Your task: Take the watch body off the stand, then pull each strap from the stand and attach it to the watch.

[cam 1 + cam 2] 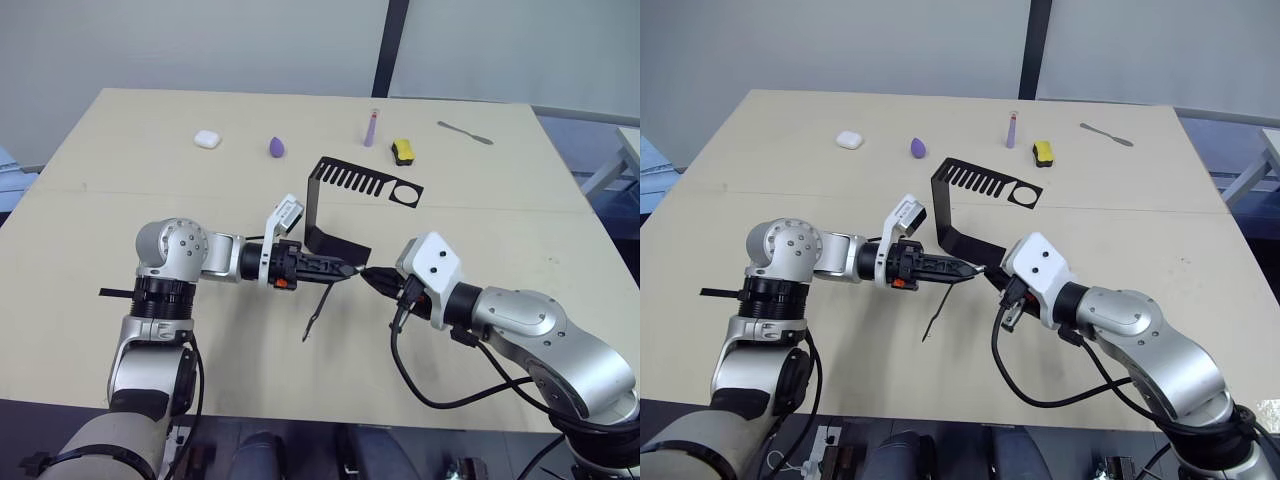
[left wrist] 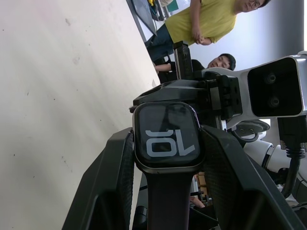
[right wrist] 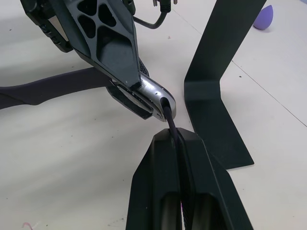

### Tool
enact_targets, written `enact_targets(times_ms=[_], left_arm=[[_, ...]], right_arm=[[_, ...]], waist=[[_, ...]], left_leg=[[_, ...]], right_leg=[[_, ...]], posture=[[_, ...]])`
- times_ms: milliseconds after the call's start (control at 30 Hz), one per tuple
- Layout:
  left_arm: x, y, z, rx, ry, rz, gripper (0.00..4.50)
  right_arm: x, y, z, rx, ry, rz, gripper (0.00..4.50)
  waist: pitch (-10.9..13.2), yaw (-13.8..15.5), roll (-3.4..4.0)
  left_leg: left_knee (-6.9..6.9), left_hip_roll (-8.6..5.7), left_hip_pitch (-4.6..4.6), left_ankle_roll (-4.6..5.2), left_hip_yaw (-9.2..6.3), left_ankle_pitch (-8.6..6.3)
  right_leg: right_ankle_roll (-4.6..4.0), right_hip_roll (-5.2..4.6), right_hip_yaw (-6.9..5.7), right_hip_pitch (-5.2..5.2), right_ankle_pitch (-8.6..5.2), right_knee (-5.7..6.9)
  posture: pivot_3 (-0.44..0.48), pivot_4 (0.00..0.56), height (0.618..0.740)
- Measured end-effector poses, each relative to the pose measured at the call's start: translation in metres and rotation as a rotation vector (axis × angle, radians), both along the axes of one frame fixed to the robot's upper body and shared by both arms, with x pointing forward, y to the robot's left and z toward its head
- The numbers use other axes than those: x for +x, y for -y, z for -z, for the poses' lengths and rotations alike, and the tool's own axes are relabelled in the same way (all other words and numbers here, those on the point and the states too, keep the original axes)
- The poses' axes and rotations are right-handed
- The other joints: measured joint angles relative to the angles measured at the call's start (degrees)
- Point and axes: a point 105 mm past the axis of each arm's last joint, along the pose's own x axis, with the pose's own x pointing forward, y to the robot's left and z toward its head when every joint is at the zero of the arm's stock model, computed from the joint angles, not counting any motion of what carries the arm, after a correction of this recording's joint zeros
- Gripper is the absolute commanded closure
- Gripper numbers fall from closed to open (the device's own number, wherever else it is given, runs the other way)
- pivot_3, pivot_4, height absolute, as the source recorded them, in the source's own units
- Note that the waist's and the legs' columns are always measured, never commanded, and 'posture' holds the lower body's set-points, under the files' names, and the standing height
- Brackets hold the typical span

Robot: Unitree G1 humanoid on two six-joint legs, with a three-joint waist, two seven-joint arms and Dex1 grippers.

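Left tool clamping watch body, right tool pinching strap at it.

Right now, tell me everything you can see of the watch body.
The watch body is a small rounded-square case with a dark glossy screen showing white digits and a greyish metallic rim. It is off the stand, held above the table between the left tool's black fingers. One dark strap is attached and hangs from it. The right tool presses a second strap against its opposite edge.
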Motion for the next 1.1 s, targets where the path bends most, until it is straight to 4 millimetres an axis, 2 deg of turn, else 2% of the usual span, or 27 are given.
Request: enact_targets(times_ms=[1033, 1100], left_arm=[[0.0004, -0.0001, 0.0010, -0.027, 0.019, 0.003, 2.92], [0.0003, 0.0002, 0.0014, -0.023, 0.028, 0.007, 2.92]], right_arm=[[-0.0001, 0.0016, -0.0032, -0.023, 0.037, -0.013, 4.44], [0.0000, 0.0021, -0.0030, -0.026, 0.038, -0.011, 3.85]], waist=[[0.0, 0.0, 0.00], [0.0, 0.0, 0.00]], left_leg=[[0.00, 0.00, 0.00, 0.00, 0.00, 0.00], [0.00, 0.00, 0.00, 0.00, 0.00, 0.00]], right_leg=[[0.00, 0.00, 0.00, 0.00, 0.00, 0.00], [0.00, 0.00, 0.00, 0.00, 0.00, -0.01]], posture=[[0.000, 0.150, 0.740], [0.000, 0.150, 0.740]])
